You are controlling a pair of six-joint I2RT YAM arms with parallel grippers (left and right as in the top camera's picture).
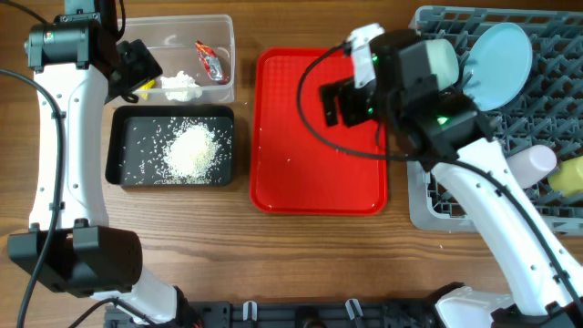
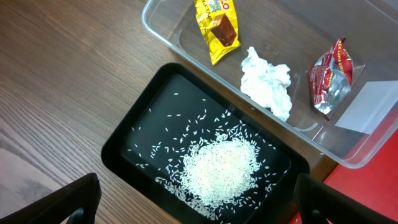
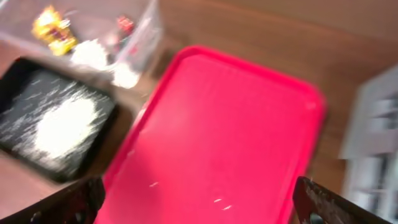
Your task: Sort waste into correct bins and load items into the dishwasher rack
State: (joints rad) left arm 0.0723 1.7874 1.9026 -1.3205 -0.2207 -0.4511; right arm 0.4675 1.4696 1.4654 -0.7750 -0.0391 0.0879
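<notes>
Overhead, the plate (image 1: 499,55) stands in the dishwasher rack (image 1: 565,55) at right. In the left wrist view, wrappers (image 2: 217,25) and tissue (image 2: 267,81) lie in the clear tub (image 2: 163,28) at top, rice (image 2: 221,168) lies in the black tray (image 2: 118,146) below, and the left gripper (image 2: 196,196) is wide and empty. In the blurred right wrist view, the right gripper (image 3: 199,196) gapes empty over the red serving tray (image 3: 217,124), where only a few white specks seem left.

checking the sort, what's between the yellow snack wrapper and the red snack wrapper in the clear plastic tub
A crumpled white tissue lies between them, seen in the left wrist view.
</notes>
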